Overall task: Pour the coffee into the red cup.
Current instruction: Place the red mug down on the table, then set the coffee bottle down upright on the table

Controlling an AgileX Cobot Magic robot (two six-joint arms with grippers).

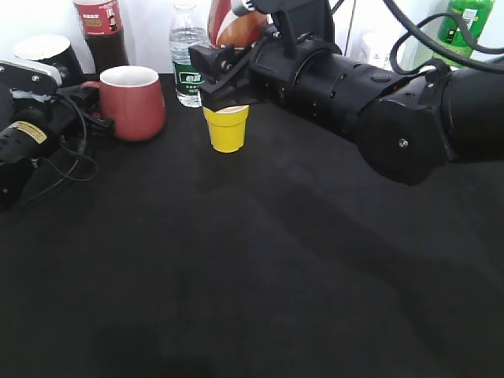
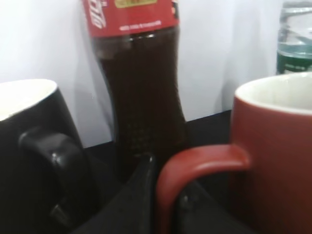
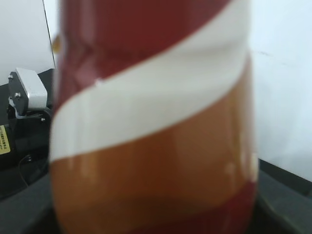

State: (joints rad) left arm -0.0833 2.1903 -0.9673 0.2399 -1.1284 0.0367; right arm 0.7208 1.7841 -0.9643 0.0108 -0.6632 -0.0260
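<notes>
A black cloth [image 1: 260,260] covers the table, white wall [image 1: 150,31] behind; the right gripper [image 1: 228,75] holds the coffee bottle [image 1: 236,27] — the left gripper [image 2: 146,195] sits at the red cup's [image 1: 134,101] handle, its grip unclear.

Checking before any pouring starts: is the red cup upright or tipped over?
Upright. The red cup stands on the black table with its white-lined opening facing up and handle out to the side.
</notes>
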